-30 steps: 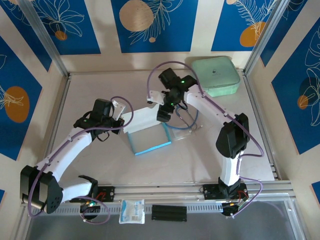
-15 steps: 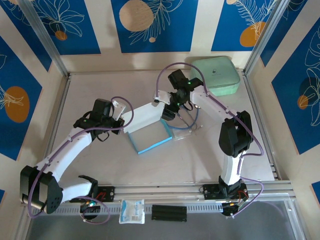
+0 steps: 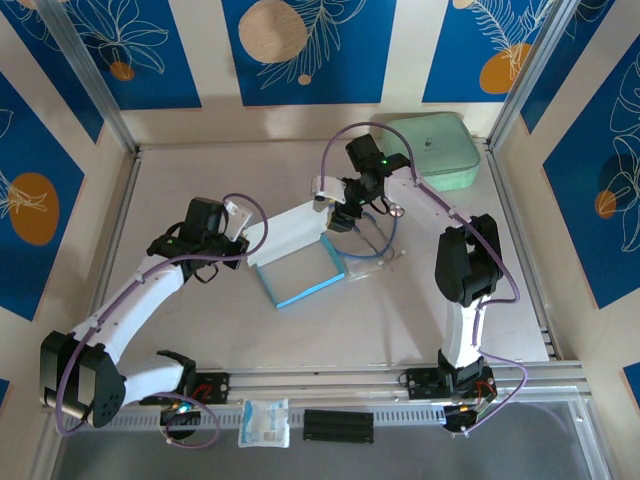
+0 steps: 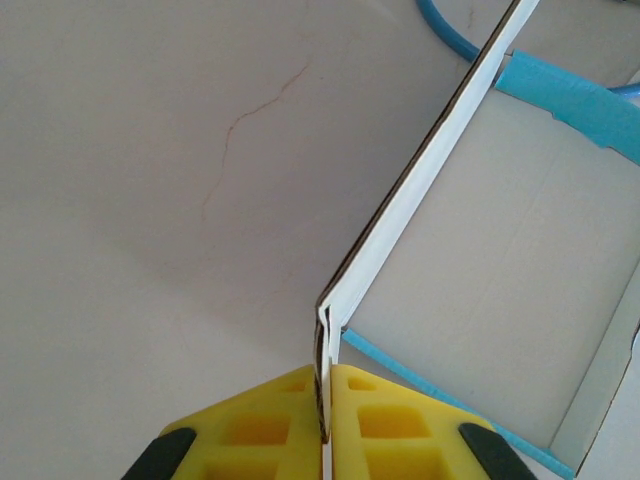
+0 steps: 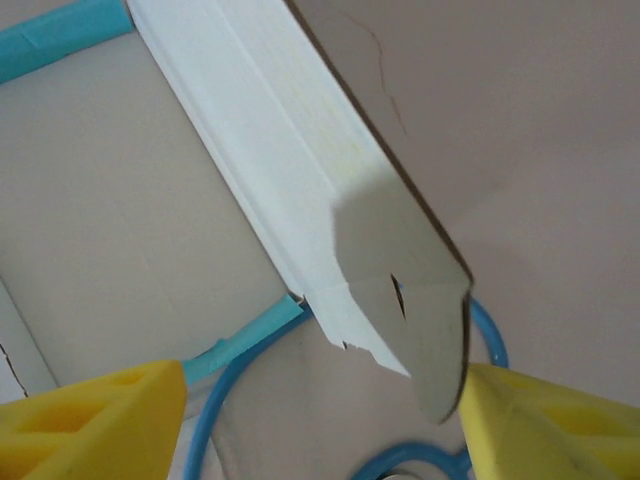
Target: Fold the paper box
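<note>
1. Robotics lab test cell rather than a home or shop.
2. Closed in at the back and sides by flat printed panels, blue with white leaf outlines and orange discs, set between bare aluminium posts.
3. Floored with a plain pale counter, marked by thin hairline cracks in the wrist views.
4. Fitted with two white-and-black robot arms, the left arm and the right arm, bolted to a slotted aluminium rail along the near edge.
5. Strung with loose purple cables looping from link to link.
</note>
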You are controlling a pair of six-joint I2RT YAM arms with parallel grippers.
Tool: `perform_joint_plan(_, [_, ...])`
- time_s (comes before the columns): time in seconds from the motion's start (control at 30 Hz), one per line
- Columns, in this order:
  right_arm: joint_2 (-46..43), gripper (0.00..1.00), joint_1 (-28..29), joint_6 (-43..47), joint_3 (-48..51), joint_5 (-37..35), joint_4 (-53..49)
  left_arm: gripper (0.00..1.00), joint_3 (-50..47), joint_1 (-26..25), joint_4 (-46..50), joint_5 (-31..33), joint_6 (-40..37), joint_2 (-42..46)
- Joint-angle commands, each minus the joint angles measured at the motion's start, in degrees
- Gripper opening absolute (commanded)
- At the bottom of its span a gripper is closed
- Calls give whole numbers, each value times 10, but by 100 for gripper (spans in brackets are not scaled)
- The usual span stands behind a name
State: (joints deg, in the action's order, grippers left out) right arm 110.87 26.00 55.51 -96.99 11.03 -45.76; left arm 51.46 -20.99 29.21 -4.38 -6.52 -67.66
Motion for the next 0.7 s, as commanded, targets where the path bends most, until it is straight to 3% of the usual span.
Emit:
perform_joint_plan(0.0, [21,68,10,40,-28,44,-5,10,-4,-5,3,-3,-10,-4])
perform_joint_plan(0.07, [40,57,11,39,-55,43,-28,9,-4,-5,4,-2,-10,-3])
perform_joint_plan(0.17, [61,25,12,23,-84,31,-45,9,-5,-5,5,1,-10,-1])
perform_joint_plan(0.2, [63,20,12,21,-85,25,-46,9,-4,-5,5,2,-10,-1])
perform_joint_plan(0.47, [40,32,4,5,-55,-7,-25,9,-2,-6,7,3,-10,-4])
perform_joint_plan(0.67, [47,12,9,-2,-64,-4,-34,9,-3,-5,6,3,-6,-4])
